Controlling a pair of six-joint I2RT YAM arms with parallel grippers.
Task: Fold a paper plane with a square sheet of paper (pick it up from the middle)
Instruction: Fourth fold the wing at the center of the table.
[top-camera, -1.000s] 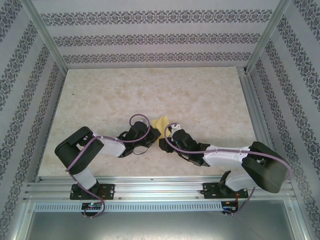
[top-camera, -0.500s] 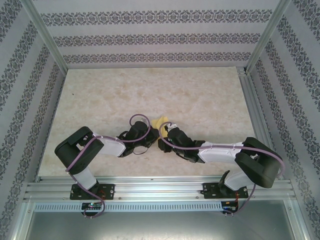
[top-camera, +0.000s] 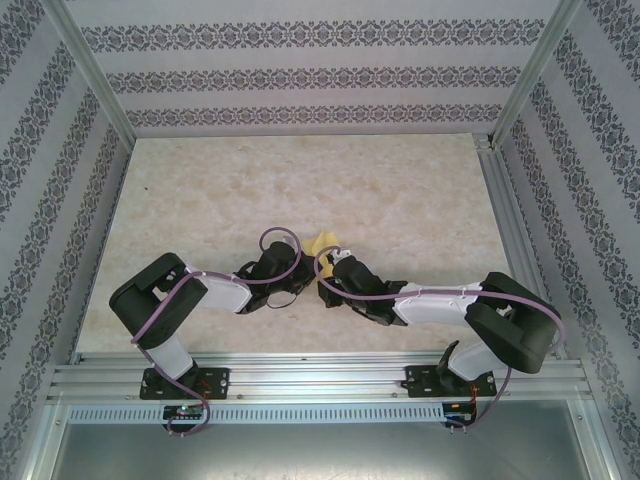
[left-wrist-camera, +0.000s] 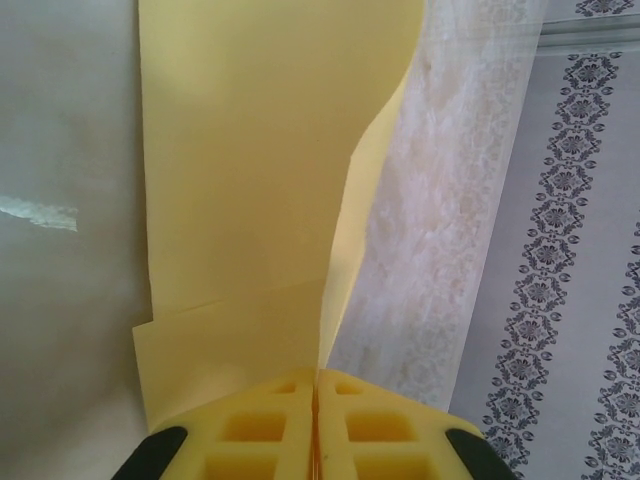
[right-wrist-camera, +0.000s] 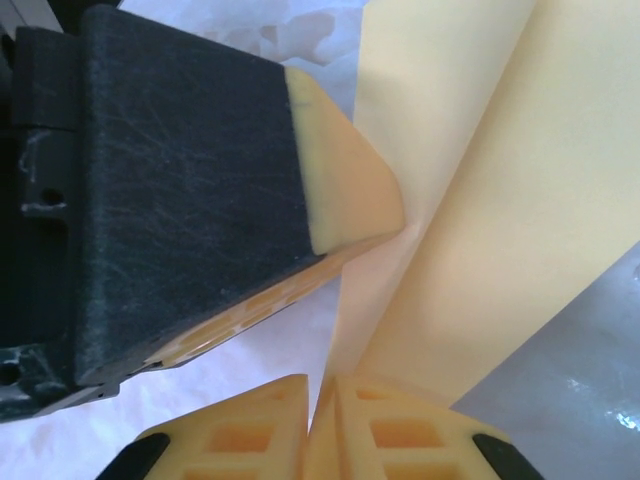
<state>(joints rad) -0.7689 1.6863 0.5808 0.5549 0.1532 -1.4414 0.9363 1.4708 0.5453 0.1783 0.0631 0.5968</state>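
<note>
Risk: both grippers held one thin sheet close together, so any pull apart or twist could've torn it or skewed the crease. Left gripper (left-wrist-camera: 315, 385) was clamped on the square sheet of paper (left-wrist-camera: 270, 150). Right gripper (right-wrist-camera: 320, 390) looked pinched on it too, just beside. The sheet sat partly folded between them, mid-table (top-camera: 300, 180).

The top camera looks down from above the near edge over the whole table (top-camera: 400, 190). Both wrist cameras sit very close, sharing the yellow paper sheet (left-wrist-camera: 250, 150).
</note>
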